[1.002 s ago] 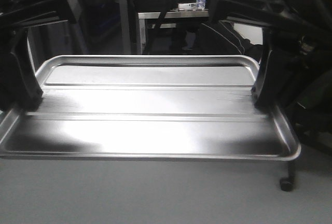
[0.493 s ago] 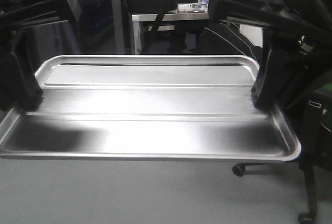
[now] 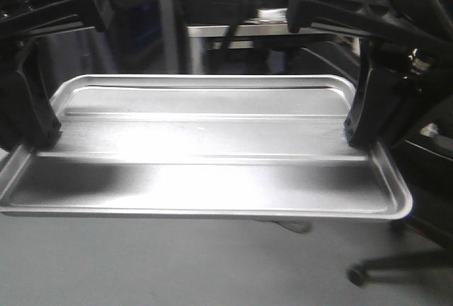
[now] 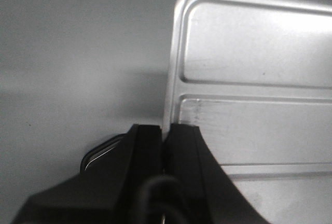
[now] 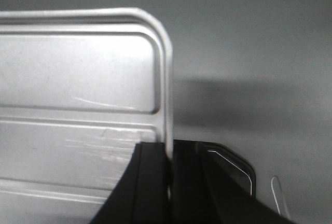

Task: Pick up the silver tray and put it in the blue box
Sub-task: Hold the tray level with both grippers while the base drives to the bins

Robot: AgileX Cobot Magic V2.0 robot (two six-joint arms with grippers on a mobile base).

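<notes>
Silver tray (image 3: 205,157) held level in the air above the grey floor (image 3: 141,263), long axis running 9 to 3 o'clock in the front view, its stepped centre and two ridges facing up and nothing lying in it. Left gripper (image 3: 39,136) pinches the raised rim of the short side at 9 o'clock; the left wrist view shows its jaws closed with the rim edge sandwiched between them. Right gripper (image 3: 361,132) clamps the opposite rim at 3 o'clock in the same way, confirmed in the right wrist view. Beyond the tray, a metal table (image 3: 233,30) stands at 12 o'clock, and an office-chair caster (image 3: 357,274) sits on the floor at 5 o'clock, below the tray's near right corner. The blue box appears in no view, so the carry is judged to be under way and the placing not yet begun.

Hazards, as judged: each hold is only a thin-rim pinch, so the tray may pivot about the line joining the two grips and dip at 6 or 12 o'clock; arms drifting apart would pull the rim out of a jaw, while closing in would bow the sheet; uneven lowering could catch a corner on the box rim
</notes>
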